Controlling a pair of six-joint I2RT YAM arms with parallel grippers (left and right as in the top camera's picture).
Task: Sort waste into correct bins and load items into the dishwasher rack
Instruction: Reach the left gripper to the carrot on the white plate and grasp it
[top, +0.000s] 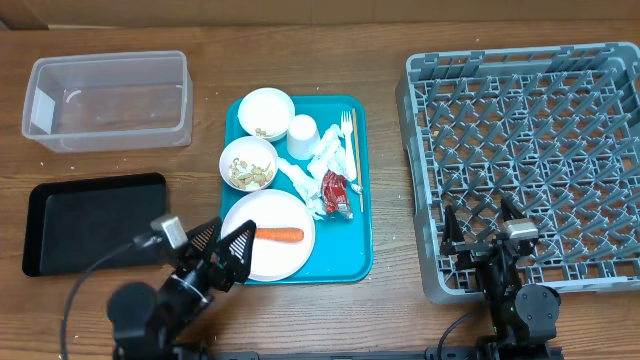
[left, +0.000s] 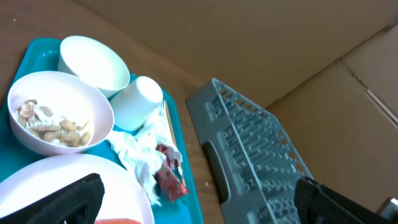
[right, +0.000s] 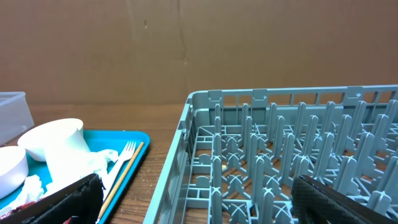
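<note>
At the upper left of the overhead view the tub (top: 108, 100) stands empty on the bench (top: 300, 50), and below it the black tray (top: 90, 222) is empty too. Just right of that tray, the left fingers (top: 240, 246) are spread wide and grip nothing. Their tips lie at the left rim of the plate (top: 270, 212) and point at the carrot (top: 279, 236), which rests on the plate at the lower end of the teal tray (top: 355, 262).

Above the plate are two bowls (top: 266, 108), the lower one holding beige scraps (top: 250, 174). To the right come the cup (top: 303, 136), the napkins (top: 310, 172), the wrapper (top: 336, 188), then the fork (top: 346, 128) and the stick (top: 354, 170). At the right of the frame the rack (top: 530, 150) holds nothing. The right fingers (top: 451, 228), also wide open and empty, hover over its lower left corner.

I judge that the sorting is only beginning, with nothing moved yet. The carrot seems to be the first target. The left fingers would need to advance a little, come down around the carrot and close across it without pushing the plate. They would then carry it left to a bin. Which bin takes food I cannot tell.
</note>
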